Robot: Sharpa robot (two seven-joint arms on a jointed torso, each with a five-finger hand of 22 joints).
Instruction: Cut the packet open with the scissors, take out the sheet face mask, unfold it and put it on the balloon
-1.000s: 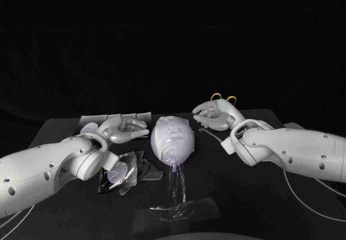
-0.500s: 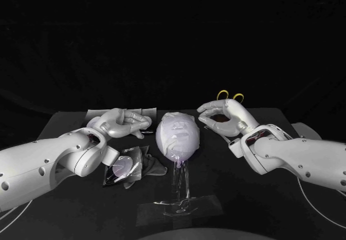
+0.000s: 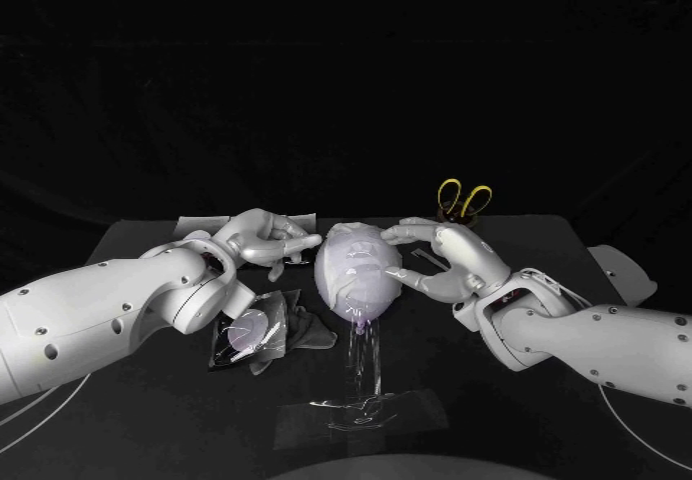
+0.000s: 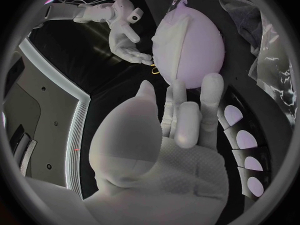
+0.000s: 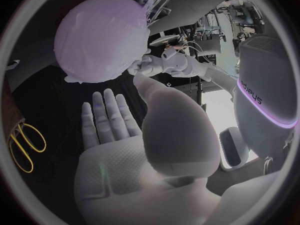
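Balloon (image 3: 361, 292) wearing the sheet face mask (image 3: 346, 262). Flanked by left robot hand (image 3: 263, 240) and right robot hand (image 3: 444, 262), fingers spread, fingertips by its sides, holding nothing. Scissors (image 3: 464, 198) behind it; packet (image 3: 253, 335) beside it on the bench (image 3: 548, 400).

We see a black desk (image 3: 476, 430) before a dark backdrop (image 3: 346, 100). A thin clear stand (image 3: 358, 370) rises from a flat clear base near the desk's front. Pale grey sheets (image 3: 192, 224) lie at its far-left edge.
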